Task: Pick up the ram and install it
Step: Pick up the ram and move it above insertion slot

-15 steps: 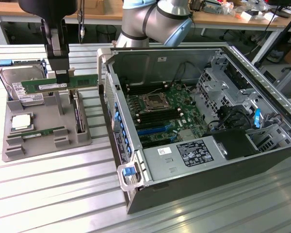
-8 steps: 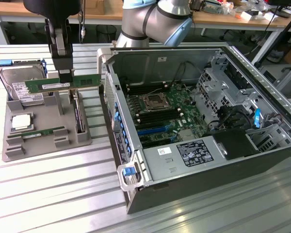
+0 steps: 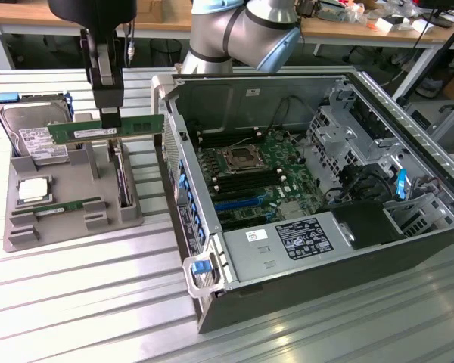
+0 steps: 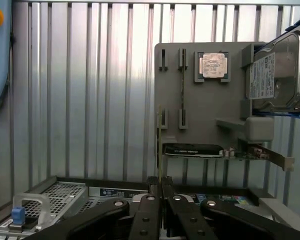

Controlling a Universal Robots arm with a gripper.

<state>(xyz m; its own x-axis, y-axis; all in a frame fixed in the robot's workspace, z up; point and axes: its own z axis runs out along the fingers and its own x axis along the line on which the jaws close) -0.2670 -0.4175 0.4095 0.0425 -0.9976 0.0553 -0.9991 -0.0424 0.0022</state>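
Gripper [image 3: 110, 123] found closed tight on ram [image 3: 83, 132], gripped at upper edge. Ram held clear above grey holder tray [image 3: 30, 227], beside open computer case [image 3: 250, 261]. Second stick [image 3: 68, 205] noted seated in tray. Thin edge between fingers [image 4: 149, 210] in wrist view, probably ram.
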